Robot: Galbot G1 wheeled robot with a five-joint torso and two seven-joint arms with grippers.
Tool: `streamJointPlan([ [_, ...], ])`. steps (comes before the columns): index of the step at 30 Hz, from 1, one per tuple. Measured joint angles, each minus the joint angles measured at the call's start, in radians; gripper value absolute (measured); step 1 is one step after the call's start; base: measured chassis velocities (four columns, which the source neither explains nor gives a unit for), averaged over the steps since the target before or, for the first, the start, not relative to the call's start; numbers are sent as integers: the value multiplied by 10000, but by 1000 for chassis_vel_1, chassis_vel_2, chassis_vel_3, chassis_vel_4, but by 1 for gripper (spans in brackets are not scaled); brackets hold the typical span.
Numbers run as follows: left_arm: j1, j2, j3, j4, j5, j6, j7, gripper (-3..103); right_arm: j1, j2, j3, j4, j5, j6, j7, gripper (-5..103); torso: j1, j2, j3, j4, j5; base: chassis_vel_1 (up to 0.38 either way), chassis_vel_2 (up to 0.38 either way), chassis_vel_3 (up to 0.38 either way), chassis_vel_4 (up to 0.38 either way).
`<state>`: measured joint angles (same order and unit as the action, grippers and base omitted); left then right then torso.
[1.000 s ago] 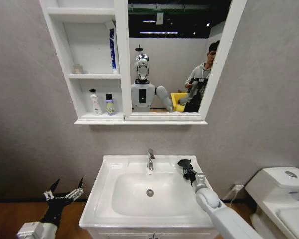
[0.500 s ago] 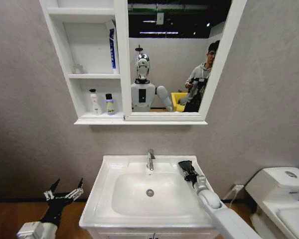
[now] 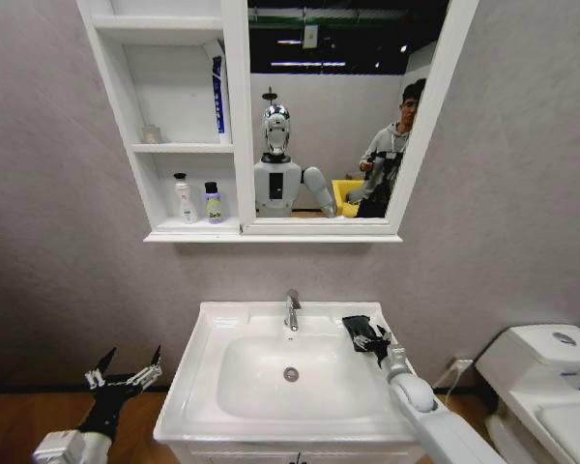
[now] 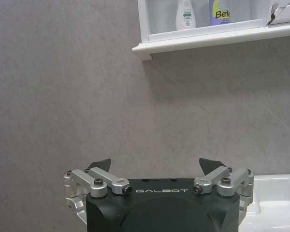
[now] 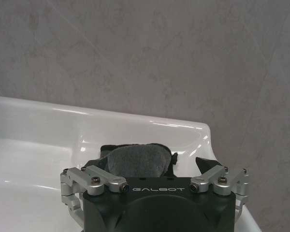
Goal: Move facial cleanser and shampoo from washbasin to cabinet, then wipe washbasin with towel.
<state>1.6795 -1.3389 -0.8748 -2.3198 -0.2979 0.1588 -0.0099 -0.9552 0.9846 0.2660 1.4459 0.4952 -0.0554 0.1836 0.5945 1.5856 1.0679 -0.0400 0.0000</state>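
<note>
A white washbasin (image 3: 208, 391) with an oval bowl is seen from above, a chrome tap (image 3: 292, 310) at its back edge and a metal drain (image 3: 291, 374) in the bowl. The left gripper (image 3: 126, 375) is held low beside the washbasin's left edge, clear of it, with its jaws spread apart and nothing between them. The right gripper (image 3: 375, 338) is reached over the washbasin's right rim, near the back right corner. A small dark grey towel (image 3: 360, 329) lies on that rim, directly at the right gripper's jaws; in the right wrist view the towel (image 5: 135, 161) is seen between jaws that stand apart. Farther back, on the grey wall above, the white cabinet (image 3: 234, 126) is mounted. On its lowest shelf a white bottle (image 3: 185, 199) and a purple bottle (image 3: 213, 204) are stood side by side.
</note>
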Motion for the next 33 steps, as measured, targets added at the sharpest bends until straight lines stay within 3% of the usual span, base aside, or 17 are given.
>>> streamJointPlan([
  [3,0,0,0,0,0,0,1,100,-759,482,821,1225,-220,-92,518,100,1,0,0,1,1,0,0,0,0],
  [7,0,0,0,0,0,0,2,100,-1684,599,1360,2548,-422,-66,744,100,0,0,-1,0,-2,0,0,0,0],
  [10,0,0,0,0,0,0,2,100,-2016,692,1567,2950,-578,2,773,100,0,0,-1,-1,-4,0,0,0,0],
  [12,0,0,1,0,0,0,3,100,-3312,1174,2319,4014,-1032,121,768,100,-1,0,-1,-1,1,0,0,0,0],
  [18,0,0,0,-1,0,0,0,100,-5283,1517,3669,5182,-1646,474,371,100,-1,0,-1,1,0,0,0,0,0],
  [22,0,0,1,0,0,0,2,100,-6554,2030,4341,6524,-1576,368,403,100,-1,0,-1,-1,0,0,0,0,0],
  [29,0,0,0,0,0,0,0,100,-8349,2687,4867,8674,-1428,-95,712,100,-2,-1,-1,-1,-2,0,0,0,0],
  [33,0,0,0,0,0,0,0,100,-8696,2805,5072,9008,-1467,-31,601,100,-1,-1,0,2,0,0,0,0,0],
])
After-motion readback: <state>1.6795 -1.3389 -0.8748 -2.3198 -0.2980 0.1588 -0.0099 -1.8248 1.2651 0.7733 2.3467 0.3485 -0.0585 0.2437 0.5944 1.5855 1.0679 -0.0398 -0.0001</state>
